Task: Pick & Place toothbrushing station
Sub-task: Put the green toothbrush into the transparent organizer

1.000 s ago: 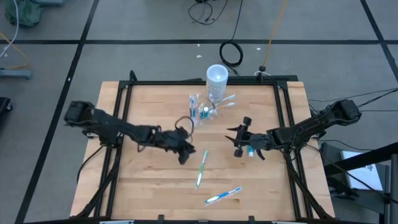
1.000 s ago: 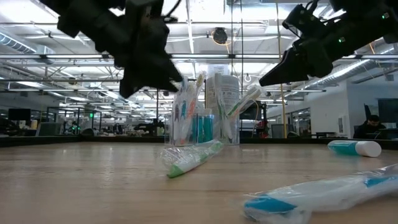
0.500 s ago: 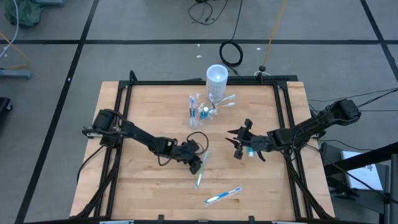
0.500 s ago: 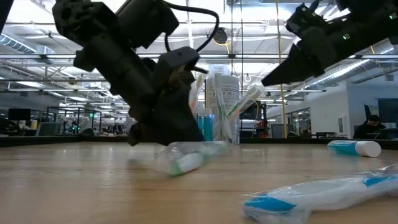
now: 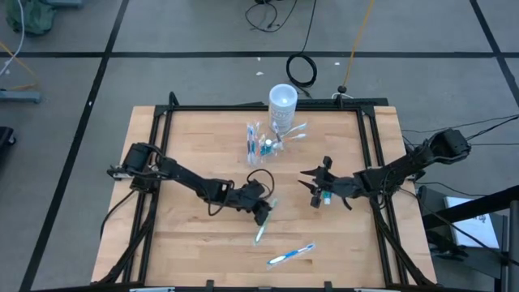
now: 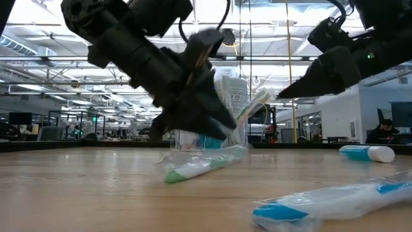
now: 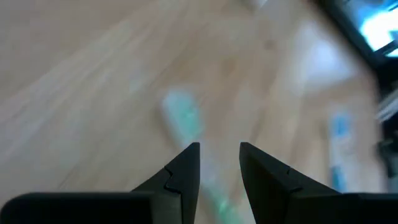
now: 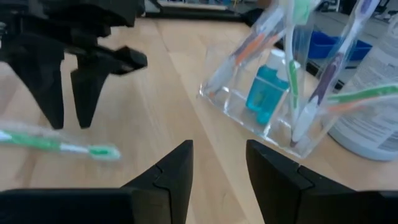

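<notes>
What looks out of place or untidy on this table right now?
Two wrapped toothbrushes lie loose on the wood, outside the clear holder: the green toothbrush under the open left gripper, and the blue toothbrush nearer the front edge. A small toothpaste tube also lies flat, below the open right gripper.

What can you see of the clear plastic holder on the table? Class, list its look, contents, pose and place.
The clear plastic holder is a small see-through tray with low walls and compartments. It stands flat on the wooden table, near the far edge, right beside the white cup; whether they touch is unclear. Several toothbrushes lean in it, and a small blue bottle stands inside. Neither claw touches it.
</notes>
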Motion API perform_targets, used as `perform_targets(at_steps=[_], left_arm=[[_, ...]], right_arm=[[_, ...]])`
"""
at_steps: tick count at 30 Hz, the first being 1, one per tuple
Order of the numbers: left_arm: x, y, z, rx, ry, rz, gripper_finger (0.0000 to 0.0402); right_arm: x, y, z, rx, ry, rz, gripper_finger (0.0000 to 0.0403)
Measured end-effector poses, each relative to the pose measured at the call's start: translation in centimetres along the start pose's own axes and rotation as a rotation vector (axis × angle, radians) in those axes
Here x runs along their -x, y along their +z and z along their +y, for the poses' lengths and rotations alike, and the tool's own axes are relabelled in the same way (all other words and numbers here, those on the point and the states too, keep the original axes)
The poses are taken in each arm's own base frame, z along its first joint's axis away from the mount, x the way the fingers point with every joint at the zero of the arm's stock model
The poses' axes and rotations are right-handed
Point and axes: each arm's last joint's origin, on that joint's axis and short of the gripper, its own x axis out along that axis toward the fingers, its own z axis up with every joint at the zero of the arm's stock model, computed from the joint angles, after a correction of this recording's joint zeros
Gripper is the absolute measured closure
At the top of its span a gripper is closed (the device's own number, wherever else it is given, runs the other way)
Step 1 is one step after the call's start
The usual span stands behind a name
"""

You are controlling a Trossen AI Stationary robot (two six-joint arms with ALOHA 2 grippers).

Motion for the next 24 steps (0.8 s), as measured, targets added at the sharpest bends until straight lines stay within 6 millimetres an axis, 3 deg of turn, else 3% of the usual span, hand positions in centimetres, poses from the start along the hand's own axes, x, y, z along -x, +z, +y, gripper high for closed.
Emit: perform_targets(at_steps=[24], left_arm=[[0.3,-1.3,-1.0,0.079,0.071,-0.090,0.0284]], right_arm=[[0.0,0.0,0.0,-0.033,0.001,0.001,0.0264]])
